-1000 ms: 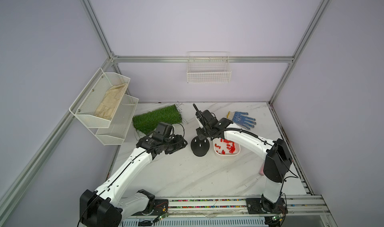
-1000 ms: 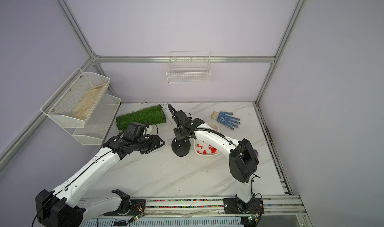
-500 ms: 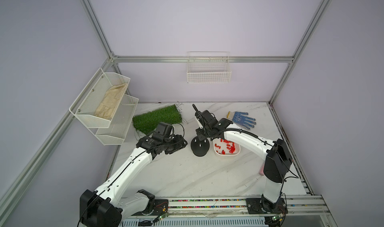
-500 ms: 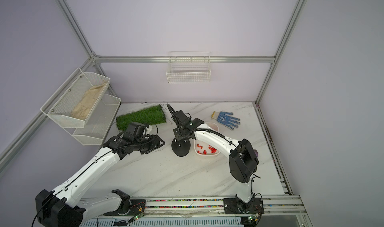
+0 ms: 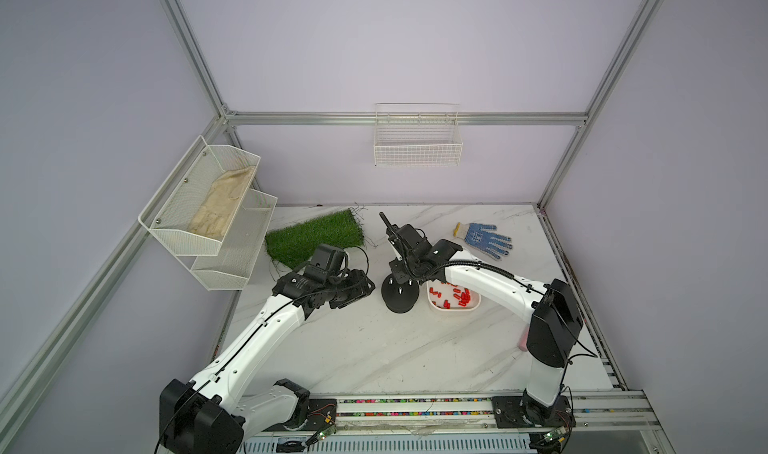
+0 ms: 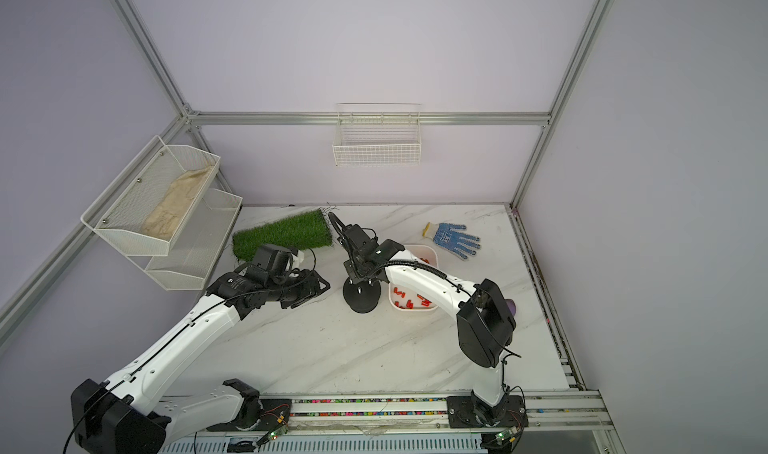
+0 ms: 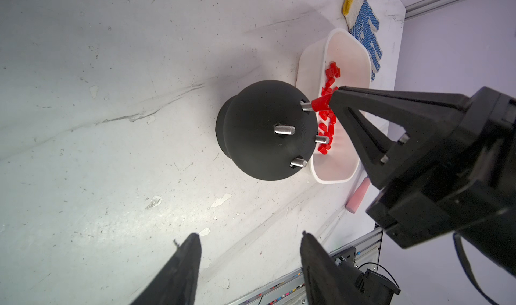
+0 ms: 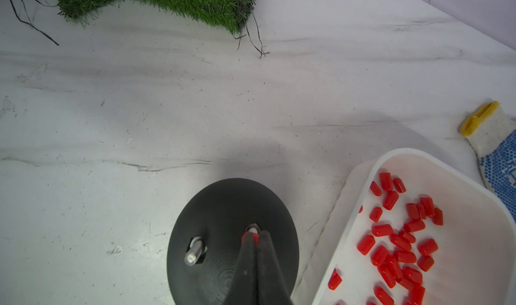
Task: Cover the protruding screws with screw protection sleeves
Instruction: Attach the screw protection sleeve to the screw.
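The right hand (image 7: 332, 99), pinched shut on one red sleeve (image 7: 320, 104), stands directly over a stud (image 7: 306, 106) on the black base (image 7: 259, 138); sleeve and stud share one axis (its mouth seemingly only on the tip); the left hand (image 7: 250, 235), half open and empty, hovers farther off.

Bare tabletop (image 5: 374, 348) is lying open across the lower centre of both top views. The tray (image 5: 455, 310) is crowding the base (image 5: 401, 300) on its right side; the right gripper (image 8: 252, 237) is occupying its top.

Right pincer (image 8: 252, 238) clamped (pointing down); left pincer (image 7: 250, 235) half spread.
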### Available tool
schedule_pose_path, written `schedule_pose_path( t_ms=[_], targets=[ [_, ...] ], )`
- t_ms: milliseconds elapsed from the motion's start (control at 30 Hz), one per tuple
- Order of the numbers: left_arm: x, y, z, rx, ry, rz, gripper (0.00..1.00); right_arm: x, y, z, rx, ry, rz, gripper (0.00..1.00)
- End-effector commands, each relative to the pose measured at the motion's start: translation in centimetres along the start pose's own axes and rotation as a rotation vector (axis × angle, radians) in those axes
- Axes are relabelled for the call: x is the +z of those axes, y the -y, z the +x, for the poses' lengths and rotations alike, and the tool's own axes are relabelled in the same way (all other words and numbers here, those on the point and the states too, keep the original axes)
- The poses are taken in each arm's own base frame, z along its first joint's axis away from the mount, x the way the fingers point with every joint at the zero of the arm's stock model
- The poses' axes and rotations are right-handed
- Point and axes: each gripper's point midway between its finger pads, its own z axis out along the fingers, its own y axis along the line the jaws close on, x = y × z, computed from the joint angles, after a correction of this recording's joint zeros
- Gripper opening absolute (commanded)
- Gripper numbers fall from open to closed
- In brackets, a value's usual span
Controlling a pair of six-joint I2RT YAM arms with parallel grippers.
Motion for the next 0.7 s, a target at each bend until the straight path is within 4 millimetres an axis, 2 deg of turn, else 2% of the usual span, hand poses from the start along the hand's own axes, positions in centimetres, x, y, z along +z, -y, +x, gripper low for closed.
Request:
schedule_pose_path(
  t_ms=[0, 233, 667],
  targets=[
    [-0.1, 0.0, -0.1, 0.001, 0.018, 0.025, 0.58, -1.3, 0.0, -0.2, -0.031, 0.021, 0.010, 0.05],
    [0.0, 0.0, -0.2, -0.003, 0.019, 0.023, 0.58, -1.7, 0.2, -0.3, -0.047, 0.030, 0.013, 0.05],
    [0.0, -0.1, -0.1, -0.008, 0.018, 0.021, 0.58, -0.7, -0.8, 0.6, -0.065, 0.022, -0.009, 0.05]
  ],
)
